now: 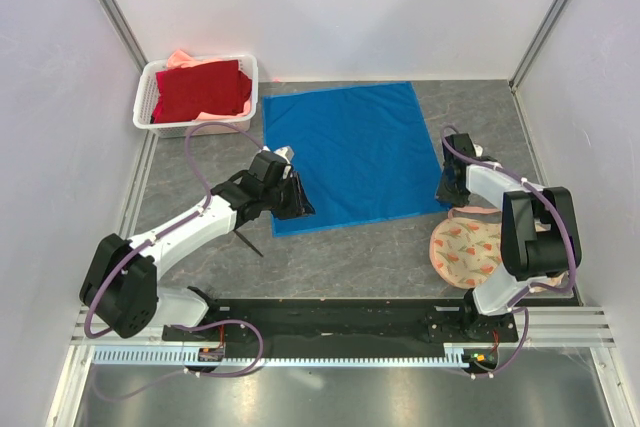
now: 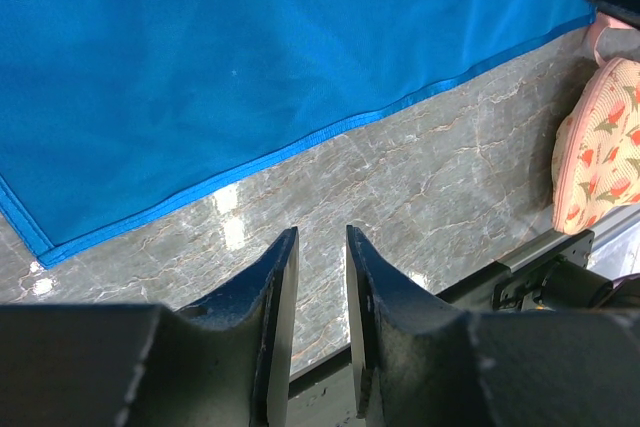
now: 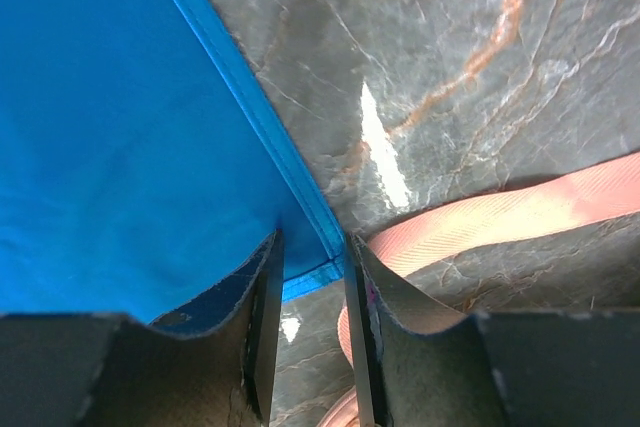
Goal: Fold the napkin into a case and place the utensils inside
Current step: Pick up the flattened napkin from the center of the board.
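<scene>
The blue napkin lies flat and unfolded in the middle of the table. My left gripper is at its near left corner; in the left wrist view it is open a narrow gap and empty, over bare table just short of the napkin's near hem. My right gripper is at the near right corner; in the right wrist view its open jaws straddle the napkin's corner hem. One thin black utensil lies on the table beside my left arm. No other utensils show.
A white basket holding a dark red cloth stands at the back left. A round peach floral mat lies under my right arm, also in the left wrist view. A pink strap lies by the right fingers.
</scene>
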Controlling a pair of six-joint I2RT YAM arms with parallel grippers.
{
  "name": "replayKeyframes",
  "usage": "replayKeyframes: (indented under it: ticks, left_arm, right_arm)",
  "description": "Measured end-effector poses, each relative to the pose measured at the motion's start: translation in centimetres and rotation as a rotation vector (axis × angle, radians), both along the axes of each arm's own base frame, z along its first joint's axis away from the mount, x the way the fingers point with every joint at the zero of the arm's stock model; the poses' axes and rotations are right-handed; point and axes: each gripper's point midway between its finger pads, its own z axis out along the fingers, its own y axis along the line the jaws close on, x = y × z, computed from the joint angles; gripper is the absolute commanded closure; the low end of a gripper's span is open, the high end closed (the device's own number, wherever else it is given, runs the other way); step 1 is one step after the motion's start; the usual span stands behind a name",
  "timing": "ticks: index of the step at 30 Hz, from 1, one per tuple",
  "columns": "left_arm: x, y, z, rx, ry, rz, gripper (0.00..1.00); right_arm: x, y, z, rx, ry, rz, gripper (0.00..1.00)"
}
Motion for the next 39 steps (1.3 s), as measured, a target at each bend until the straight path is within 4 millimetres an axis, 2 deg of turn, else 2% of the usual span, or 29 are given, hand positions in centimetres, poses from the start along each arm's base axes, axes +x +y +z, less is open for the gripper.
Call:
replayKeyframes:
  ticks: [6, 13, 19, 25, 29, 32, 36, 39]
  left_arm:
    - [0.0, 0.0, 0.0, -0.001, -0.001, 0.000, 0.65]
    - [-0.4, 0.3, -0.5, 0.007, 0.010, 0.001, 0.57]
    - [-1.4, 1.1, -0.9, 0.019, 0.022, 0.005, 0.57]
    - [-1.6, 1.2, -1.1, 0.022, 0.028, 0.005, 0.59]
    - [-1.6, 1.2, -1.1, 0.022, 0.028, 0.005, 0.59]
    - [-1.6, 1.2, -1.1, 0.022, 0.028, 0.006, 0.58]
    - [-1.5, 1.4, -1.3, 0.025, 0.044, 0.034, 0.54]
    - [-1.6, 2.4, -1.8, 0.050, 0.076, 0.082, 0.52]
  right_arm:
    - [0.1, -0.3, -0.3, 0.001, -0.011, -0.007, 0.61]
    - [0.5, -0.4, -0.4, 0.001, -0.038, -0.009, 0.55]
    - [0.3, -0.6, -0.3, -0.006, -0.046, -0.003, 0.45]
    - [0.1, -0.6, -0.2, -0.004, -0.040, 0.002, 0.45]
    - [-0.1, -0.6, -0.3, 0.001, -0.037, 0.003, 0.47]
    - [-0.2, -0.5, -0.4, 0.012, -0.048, 0.000, 0.52]
    - [0.1, -0.3, -0.5, 0.026, -0.062, 0.002, 0.70]
    - [0.3, -0.4, -0.4, 0.027, -0.073, -0.001, 0.79]
